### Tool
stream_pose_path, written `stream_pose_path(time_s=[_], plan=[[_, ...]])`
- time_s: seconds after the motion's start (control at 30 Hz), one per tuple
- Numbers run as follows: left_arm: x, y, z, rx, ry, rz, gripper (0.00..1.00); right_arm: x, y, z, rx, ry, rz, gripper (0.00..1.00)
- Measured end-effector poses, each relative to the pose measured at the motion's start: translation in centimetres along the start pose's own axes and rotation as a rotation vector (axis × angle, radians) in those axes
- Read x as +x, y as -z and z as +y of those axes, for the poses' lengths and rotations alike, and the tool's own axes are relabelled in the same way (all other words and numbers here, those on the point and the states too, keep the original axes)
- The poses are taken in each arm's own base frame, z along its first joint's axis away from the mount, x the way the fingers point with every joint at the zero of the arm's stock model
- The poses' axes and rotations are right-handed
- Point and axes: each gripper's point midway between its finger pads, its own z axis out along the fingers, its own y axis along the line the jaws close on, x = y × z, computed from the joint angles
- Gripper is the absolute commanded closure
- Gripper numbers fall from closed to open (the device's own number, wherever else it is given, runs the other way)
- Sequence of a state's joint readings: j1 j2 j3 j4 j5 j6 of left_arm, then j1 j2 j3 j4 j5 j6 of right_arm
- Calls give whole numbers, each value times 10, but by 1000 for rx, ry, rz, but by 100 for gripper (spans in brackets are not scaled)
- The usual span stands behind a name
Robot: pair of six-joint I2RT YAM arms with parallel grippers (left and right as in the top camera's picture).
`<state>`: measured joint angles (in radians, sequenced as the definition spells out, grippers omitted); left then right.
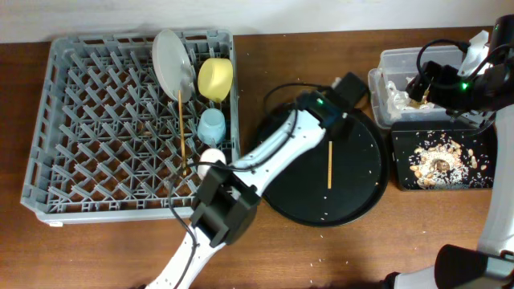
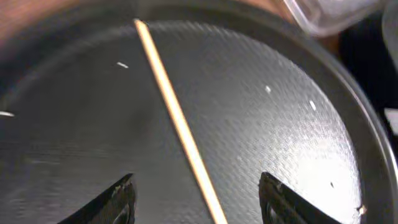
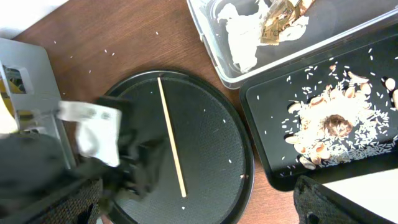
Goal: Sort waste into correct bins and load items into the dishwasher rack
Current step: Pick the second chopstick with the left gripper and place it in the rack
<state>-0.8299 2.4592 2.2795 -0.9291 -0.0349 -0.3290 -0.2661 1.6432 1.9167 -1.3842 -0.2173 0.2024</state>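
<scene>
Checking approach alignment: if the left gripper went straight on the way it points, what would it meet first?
The left gripper would likely meet the wooden chopstick first, lying on the round black tray between its open fingers; depth is unclear.

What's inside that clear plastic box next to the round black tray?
The clear plastic rectangular tub holds crumpled white tissue and a crinkled gold-brown wrapper. Its far end runs out of the wrist picture, and the right arm hides part of it from overhead.
</scene>
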Motion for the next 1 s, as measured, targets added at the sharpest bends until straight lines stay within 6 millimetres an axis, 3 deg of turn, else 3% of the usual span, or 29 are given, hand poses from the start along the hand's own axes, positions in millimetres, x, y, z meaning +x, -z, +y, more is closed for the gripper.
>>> stream_pose_path(time_s=[0.07, 0.17, 0.23, 0.37, 0.6, 0.63, 0.8, 0.83, 0.87, 0.9, 0.97, 1.0], plan=[[16, -19, -11, -37, -36, 25, 49, 0, 0, 0, 0, 0, 0, 2], [25, -36, -1, -113, -49, 37, 50, 0, 0, 0, 0, 0, 0, 2], [30, -46, 5, -144, -45, 49, 57, 0, 0, 0, 0, 0, 0, 2], [36, -52, 9, -163, -22, 65, 97, 0, 0, 0, 0, 0, 0, 2], [47, -45, 15, -187, -4, 123, 99, 0, 0, 0, 0, 0, 0, 2], [50, -32, 20, -201, -27, 168, 100, 0, 0, 0, 0, 0, 0, 1], [6, 63, 42, -201, -51, 130, 99, 0, 0, 0, 0, 1, 0, 1], [8, 83, 62, -222, -27, 156, 99, 0, 0, 0, 0, 0, 0, 2], [-8, 119, 98, -243, 45, 100, 99, 0, 0, 0, 0, 1, 1, 1], [-25, 139, 125, -248, 104, 29, 99, 0, 0, 0, 0, 0, 0, 2], [-34, 159, 153, -262, 152, -19, 99, 0, 0, 0, 0, 0, 0, 1], [-39, 178, 173, -271, 178, -50, 99, 0, 0, 0, 0, 1, 0, 2]])
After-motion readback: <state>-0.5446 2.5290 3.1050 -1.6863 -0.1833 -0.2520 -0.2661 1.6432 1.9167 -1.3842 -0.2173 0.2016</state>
